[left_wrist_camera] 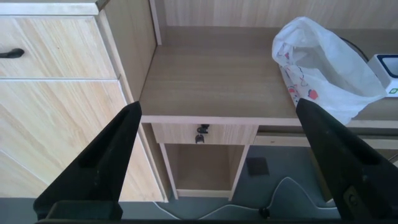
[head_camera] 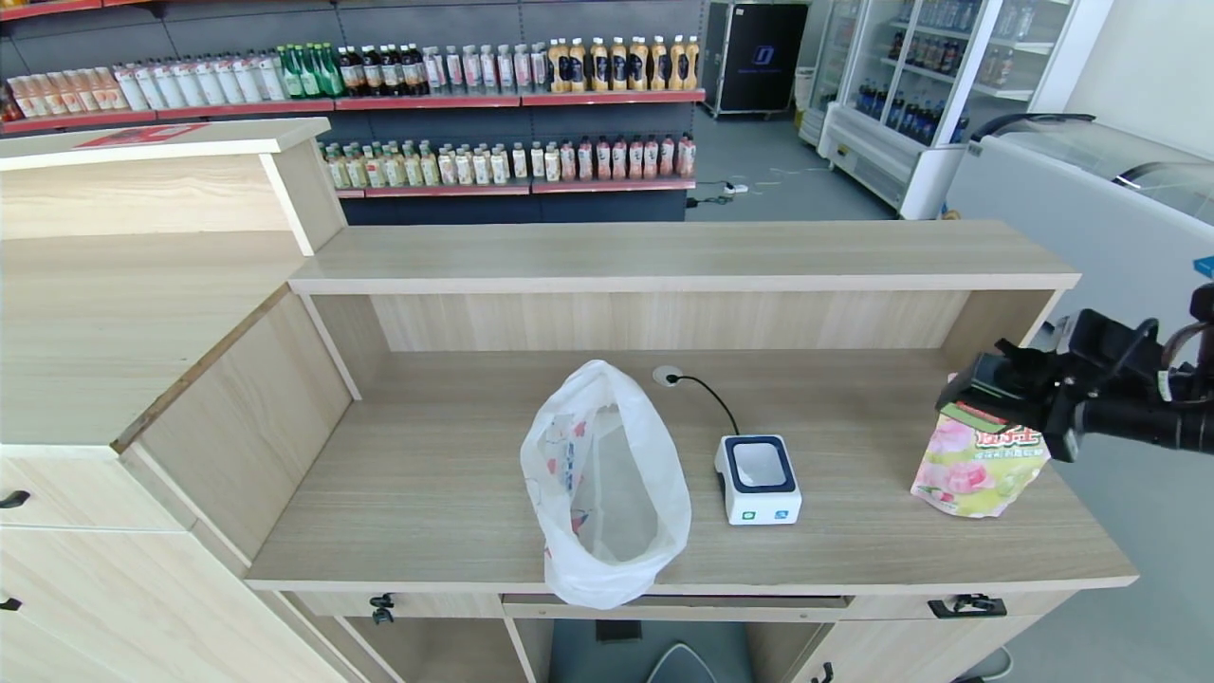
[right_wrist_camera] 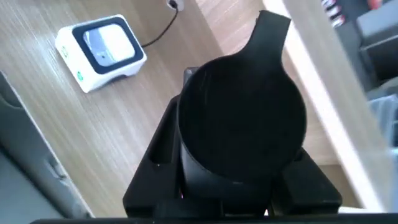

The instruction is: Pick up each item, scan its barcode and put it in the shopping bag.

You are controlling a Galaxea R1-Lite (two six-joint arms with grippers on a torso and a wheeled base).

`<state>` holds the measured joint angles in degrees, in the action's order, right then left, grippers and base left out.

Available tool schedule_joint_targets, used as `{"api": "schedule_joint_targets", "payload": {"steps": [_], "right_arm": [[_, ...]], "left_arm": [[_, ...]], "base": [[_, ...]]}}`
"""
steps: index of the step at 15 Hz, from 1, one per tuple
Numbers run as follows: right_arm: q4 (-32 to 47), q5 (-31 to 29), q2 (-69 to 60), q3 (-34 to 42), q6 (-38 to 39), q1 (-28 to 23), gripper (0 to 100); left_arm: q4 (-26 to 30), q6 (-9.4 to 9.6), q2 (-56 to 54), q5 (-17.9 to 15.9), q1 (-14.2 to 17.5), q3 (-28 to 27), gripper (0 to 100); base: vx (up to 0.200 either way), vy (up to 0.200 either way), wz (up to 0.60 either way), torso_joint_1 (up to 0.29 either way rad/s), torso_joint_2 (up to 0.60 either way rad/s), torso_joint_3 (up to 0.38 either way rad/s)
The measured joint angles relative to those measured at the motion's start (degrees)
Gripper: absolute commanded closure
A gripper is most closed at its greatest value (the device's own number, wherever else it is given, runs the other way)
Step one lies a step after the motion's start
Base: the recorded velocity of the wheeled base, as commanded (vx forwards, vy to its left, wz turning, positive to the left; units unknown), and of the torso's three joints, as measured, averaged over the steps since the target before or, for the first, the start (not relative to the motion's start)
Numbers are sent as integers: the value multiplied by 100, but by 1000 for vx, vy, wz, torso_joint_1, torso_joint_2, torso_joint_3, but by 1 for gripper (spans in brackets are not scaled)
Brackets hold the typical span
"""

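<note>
Right gripper closed on the top edge of the snack pouch (head_camera: 977,470). Own wrist view blocked by a dark rounded shape (right_wrist_camera: 242,124), hard to identify. Can't tell either whether the pouch bottom rests on the counter (head_camera: 455,474) or hangs just above. Seeing the left gripper (left_wrist_camera: 217,106) spread wide, holding nothing, high off the counter's front left corner. Scanner (head_camera: 757,477) cut off at the frame edge in left wrist view.

Counting: one pouch, one shopping bag (head_camera: 607,484), one scanner, two grippers.

- Pouch: tilted, near the counter's right edge, well apart from scanner.
- Scanner: mid-counter, just beside the bag, cable (head_camera: 707,391) into a hole at the back.
- Bag: mouth open, sagging over the front edge.

Light wood-grain counter with raised ledge. Behind: shelves of bottles (head_camera: 512,71), glass-door fridges (head_camera: 939,76), chest freezer (head_camera: 1100,180).
</note>
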<state>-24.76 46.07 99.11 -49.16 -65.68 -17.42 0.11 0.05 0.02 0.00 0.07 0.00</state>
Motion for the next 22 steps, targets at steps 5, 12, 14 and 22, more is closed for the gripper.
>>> {"api": "schedule_joint_targets", "payload": {"steps": [5, 12, 14, 22], "right_arm": [[194, 895, -1336, 794, -4030, -160, 100], [-1325, 968, -2533, 1546, -7867, 2196, 100], [-1619, 788, -2764, 1799, -8401, 2872, 100], [-1575, 561, -3688, 1876, -7662, 4197, 100]], "left_arm": [[0, 0, 0, 0, -2, 0, 0], [-1, 0, 0, 0, 2, 0, 0], [0, 0, 0, 0, -2, 0, 0], [0, -2, 0, 0, -2, 0, 0]], "base": [[0, 0, 0, 0, 0, 0], [0, 0, 0, 0, 0, 0], [0, 0, 0, 0, 0, 0], [0, 0, 0, 0, 0, 0]]}}
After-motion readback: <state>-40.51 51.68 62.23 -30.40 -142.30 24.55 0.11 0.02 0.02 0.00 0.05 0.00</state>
